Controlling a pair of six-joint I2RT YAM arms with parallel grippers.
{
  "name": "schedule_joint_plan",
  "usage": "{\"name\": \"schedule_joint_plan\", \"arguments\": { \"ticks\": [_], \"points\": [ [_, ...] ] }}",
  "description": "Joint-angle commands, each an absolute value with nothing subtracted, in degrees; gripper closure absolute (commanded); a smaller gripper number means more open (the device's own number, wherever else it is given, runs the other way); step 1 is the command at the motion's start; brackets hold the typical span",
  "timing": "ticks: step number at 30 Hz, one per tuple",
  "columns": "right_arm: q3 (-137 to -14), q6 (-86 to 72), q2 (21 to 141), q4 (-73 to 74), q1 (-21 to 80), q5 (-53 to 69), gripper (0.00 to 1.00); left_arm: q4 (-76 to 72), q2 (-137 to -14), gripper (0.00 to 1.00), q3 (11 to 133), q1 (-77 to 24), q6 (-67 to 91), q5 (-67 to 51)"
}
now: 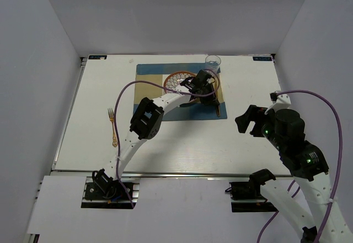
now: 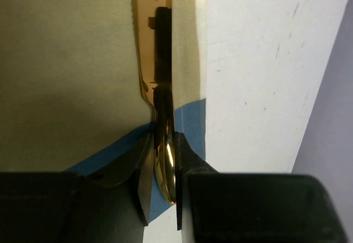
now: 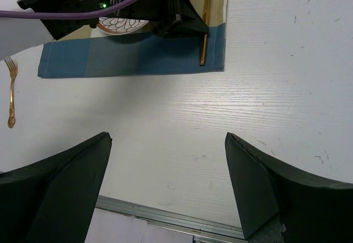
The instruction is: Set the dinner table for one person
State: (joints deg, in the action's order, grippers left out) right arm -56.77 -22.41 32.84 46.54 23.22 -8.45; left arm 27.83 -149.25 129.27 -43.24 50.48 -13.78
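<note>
The white dinner table (image 1: 182, 143) carries a blue-and-beige placemat (image 1: 165, 110) at the back centre. On the placemat lies a plate with an orange rim (image 1: 175, 79), and a clear glass (image 1: 213, 62) stands at its far right corner. My left gripper (image 1: 212, 100) is low over the placemat's right edge. In the left wrist view it (image 2: 164, 171) is shut on the handle end of a gold knife (image 2: 157, 61), which lies along that edge. A gold fork (image 1: 112, 126) lies on the table to the left. My right gripper (image 3: 168, 143) is open and empty above the table's near right.
The right wrist view shows the placemat's near edge (image 3: 138, 55), the knife (image 3: 204, 38), the fork (image 3: 10, 91) and the table's metal front rail (image 3: 165, 218). Grey walls enclose the table on three sides.
</note>
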Motion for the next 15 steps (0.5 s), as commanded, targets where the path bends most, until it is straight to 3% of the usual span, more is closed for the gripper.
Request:
{"name": "schedule_joint_plan", "arguments": {
  "ticks": [1,8,15],
  "points": [
    [-56.5,-21.6,32.7,44.3,22.9,-8.2,0.11,26.8,-149.1,0.87,131.3,-43.0,50.2,-13.9],
    [-55.9,-21.6,32.6,43.8,23.1,-8.1,0.11,27.4,-149.8,0.79,131.3,-43.0,49.8,-14.2],
    [-55.1,-21.8,32.8,42.8,23.1,-6.9,0.11,28.3,-148.8,0.61,131.0,-43.0,49.8,-13.3]
  ]
}}
